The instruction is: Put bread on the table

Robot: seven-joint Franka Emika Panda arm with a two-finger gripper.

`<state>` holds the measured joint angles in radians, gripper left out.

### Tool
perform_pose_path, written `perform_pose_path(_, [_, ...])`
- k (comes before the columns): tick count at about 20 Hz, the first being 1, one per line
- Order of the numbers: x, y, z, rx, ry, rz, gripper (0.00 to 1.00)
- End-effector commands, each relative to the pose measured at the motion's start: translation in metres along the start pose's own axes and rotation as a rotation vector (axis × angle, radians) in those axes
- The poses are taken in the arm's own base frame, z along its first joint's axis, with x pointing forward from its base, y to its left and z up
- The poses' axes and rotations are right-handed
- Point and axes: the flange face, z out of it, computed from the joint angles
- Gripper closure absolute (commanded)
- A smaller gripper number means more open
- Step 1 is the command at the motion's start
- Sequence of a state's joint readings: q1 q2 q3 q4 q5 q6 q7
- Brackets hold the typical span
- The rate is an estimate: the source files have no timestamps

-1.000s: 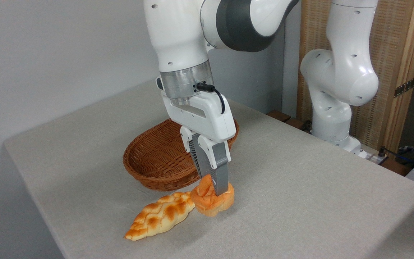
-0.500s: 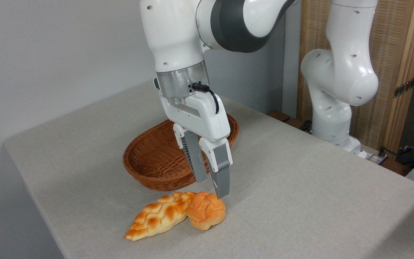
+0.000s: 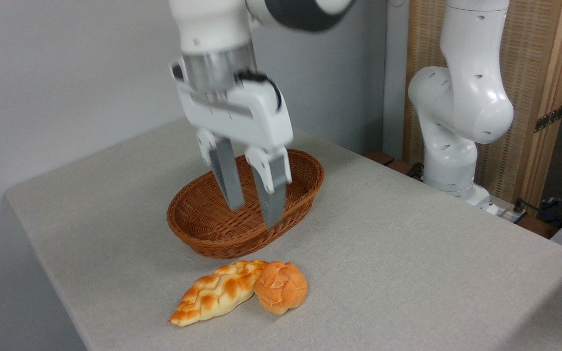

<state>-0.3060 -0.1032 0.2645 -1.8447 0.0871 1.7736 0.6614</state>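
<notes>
The bread [image 3: 281, 293], a small round golden-orange bun with a lobed top, rests on the grey-beige table [image 3: 408, 253] near the front edge. It touches the right end of a long braided loaf. My gripper [image 3: 254, 216] hangs open well above and behind the bun, in front of the wicker basket. Nothing is between its grey fingers [image 3: 272, 197]. The gripper looks motion-blurred.
A long braided pointed loaf [image 3: 215, 291] lies left of the bun. A brown oval wicker basket [image 3: 242, 209] stands behind them with nothing visible inside. The arm's white base [image 3: 456, 126] stands at the table's right rear, before a wooden screen [image 3: 544, 73].
The gripper opened and let go of the bun, which settled on the table against the braided loaf. The gripper then rose up and to the left.
</notes>
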Motion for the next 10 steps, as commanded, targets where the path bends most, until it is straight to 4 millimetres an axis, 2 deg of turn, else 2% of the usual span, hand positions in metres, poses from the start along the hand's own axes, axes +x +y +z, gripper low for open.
perform_pose_path(1, [0.02, 0.012, -0.049, -0.05, 0.075, -0.029, 0.0])
perform_pose_path(5, [0.029, 0.024, -0.054, -0.073, 0.078, -0.027, 0.0])
perform_pose_path(8, [0.036, 0.019, -0.063, -0.096, 0.047, -0.023, 0.0])
perform_pose_path(10, [0.035, 0.014, -0.062, -0.098, 0.044, -0.029, 0.0])
